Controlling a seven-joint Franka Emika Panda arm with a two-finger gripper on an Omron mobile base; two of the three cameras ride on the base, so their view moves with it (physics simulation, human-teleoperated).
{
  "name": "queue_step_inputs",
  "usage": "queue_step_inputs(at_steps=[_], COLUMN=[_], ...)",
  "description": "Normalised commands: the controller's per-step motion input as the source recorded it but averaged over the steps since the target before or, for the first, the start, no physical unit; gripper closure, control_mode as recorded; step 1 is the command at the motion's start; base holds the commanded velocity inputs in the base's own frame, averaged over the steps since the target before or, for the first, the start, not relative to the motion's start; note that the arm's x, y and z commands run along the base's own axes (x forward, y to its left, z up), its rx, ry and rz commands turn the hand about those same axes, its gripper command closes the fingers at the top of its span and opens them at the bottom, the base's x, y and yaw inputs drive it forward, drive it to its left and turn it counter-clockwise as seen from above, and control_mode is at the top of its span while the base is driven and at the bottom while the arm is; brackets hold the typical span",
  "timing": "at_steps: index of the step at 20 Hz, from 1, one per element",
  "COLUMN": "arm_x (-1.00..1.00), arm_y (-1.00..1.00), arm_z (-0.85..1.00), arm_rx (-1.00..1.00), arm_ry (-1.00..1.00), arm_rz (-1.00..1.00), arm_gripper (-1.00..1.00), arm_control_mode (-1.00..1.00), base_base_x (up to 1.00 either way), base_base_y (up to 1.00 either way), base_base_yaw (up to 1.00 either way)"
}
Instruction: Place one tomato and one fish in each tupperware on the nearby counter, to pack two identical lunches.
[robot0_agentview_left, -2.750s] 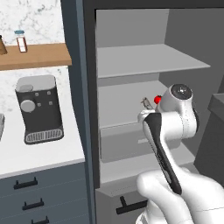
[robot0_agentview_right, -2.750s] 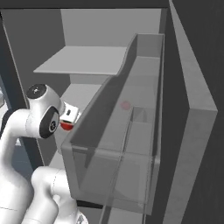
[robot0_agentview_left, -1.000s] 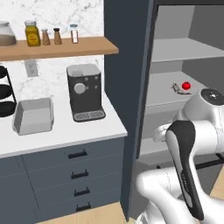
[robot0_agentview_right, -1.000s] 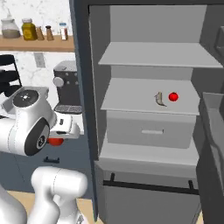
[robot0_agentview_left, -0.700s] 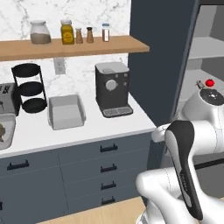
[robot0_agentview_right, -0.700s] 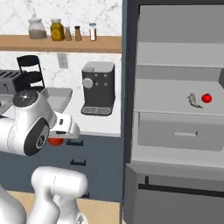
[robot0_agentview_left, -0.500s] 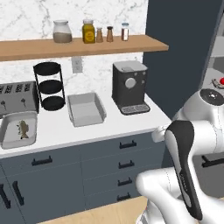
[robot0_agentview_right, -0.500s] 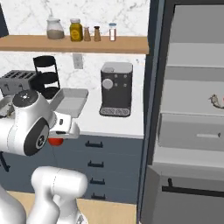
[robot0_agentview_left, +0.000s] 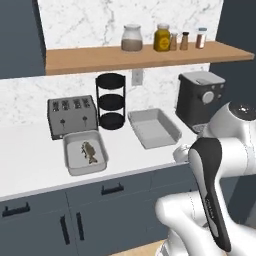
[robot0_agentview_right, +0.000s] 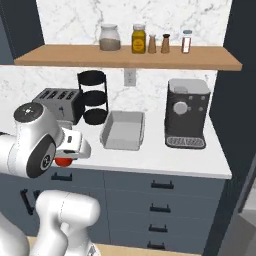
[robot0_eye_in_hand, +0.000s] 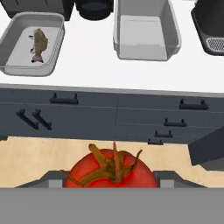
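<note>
I'm facing a white counter (robot0_agentview_left: 30, 165) under a marble wall. The tomato (robot0_eye_in_hand: 111, 169) sits between my gripper (robot0_eye_in_hand: 109, 179) fingers at 6 o'clock in the hand view, jaws partway closed on it, above the floor in front of the cabinets. One tupperware (robot0_eye_in_hand: 13, 41) at 10 o'clock holds a fish (robot0_eye_in_hand: 38, 41); the second tupperware (robot0_eye_in_hand: 146, 50) lies at 1 o'clock. Behind them I see the toaster (robot0_agentview_left: 71, 114), a black rack (robot0_agentview_left: 111, 100) and a coffee machine (robot0_agentview_left: 200, 97).
</note>
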Motion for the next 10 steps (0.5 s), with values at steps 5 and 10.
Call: queue_step_inputs(at_steps=[5,10], arm_x=[0.00,0.00], arm_y=[0.00,0.00], arm_z=[0.00,0.00], arm_rx=[0.00,0.00], arm_ry=[0.00,0.00], arm_rz=[0.00,0.00], arm_gripper=[1.00,1.00], arm_control_mode=[1.00,1.00], base_base_x=[0.56,0.38], base_base_y=[0.97,0.92], base_base_yaw=[0.00,0.00])
